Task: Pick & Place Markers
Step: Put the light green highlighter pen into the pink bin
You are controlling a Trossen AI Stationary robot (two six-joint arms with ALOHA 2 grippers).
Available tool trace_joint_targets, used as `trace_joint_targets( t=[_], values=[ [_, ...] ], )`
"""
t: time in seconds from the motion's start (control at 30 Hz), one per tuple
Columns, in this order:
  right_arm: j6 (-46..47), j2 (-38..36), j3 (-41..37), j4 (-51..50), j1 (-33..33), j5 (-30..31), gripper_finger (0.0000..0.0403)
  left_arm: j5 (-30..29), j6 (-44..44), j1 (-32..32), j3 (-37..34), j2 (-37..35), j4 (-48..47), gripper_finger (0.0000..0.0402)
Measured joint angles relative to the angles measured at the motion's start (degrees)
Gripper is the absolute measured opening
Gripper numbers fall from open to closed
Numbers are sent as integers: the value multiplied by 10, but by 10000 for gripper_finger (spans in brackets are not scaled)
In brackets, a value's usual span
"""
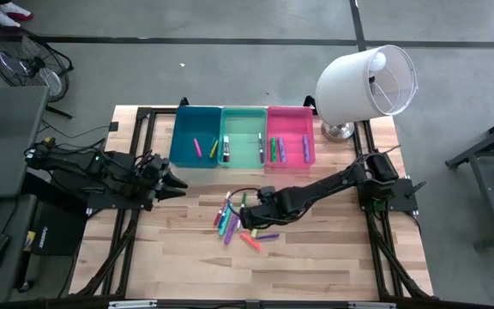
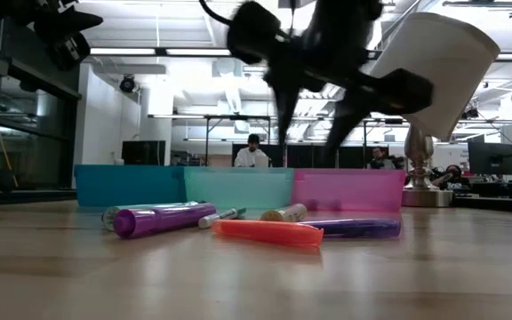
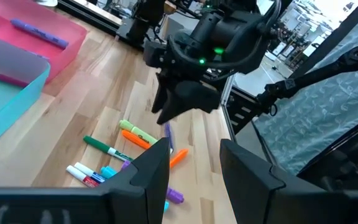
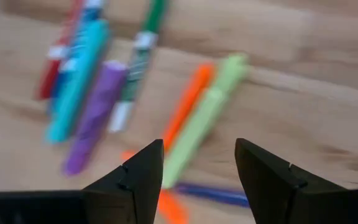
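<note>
Two dark arms are working over the pale wooden table (image 1: 316,257). The right arm is stretching from the table's right edge towards the middle, its gripper (image 1: 249,210) hanging just above the loose cluster of short thin markers (image 1: 238,225) lying on the wood in front of the bins. Its fingers (image 4: 135,180) are standing apart, released, gripping nothing, with a light green marker (image 4: 207,118) and an orange marker (image 4: 188,106) showing between and beyond them. The left arm is waiting at the table's left side, its gripper (image 1: 174,182) pointing toward the middle, fingers partly parted and empty. More markers are lying inside the blue rectangular plastic bin (image 1: 183,142), the mint green bin (image 1: 243,159) and the pink bin (image 1: 292,116).
</note>
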Motion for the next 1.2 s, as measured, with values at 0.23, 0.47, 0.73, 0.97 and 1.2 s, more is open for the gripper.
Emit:
trace_joint_targets(
  t=[0.23,0.47,0.73,0.97,1.2],
  values=[
    [30,0,0,-26,3,20,188,0,1,0,0,0,0,140],
    [35,33,0,-1,5,14,188,0,1,0,0,0,-1,140],
    [39,49,0,2,3,12,188,1,1,0,0,0,-3,140],
    [39,60,0,13,3,7,188,2,0,0,0,0,-5,140],
    [31,83,1,31,4,-16,188,2,0,0,0,0,-4,140]
  ],
)
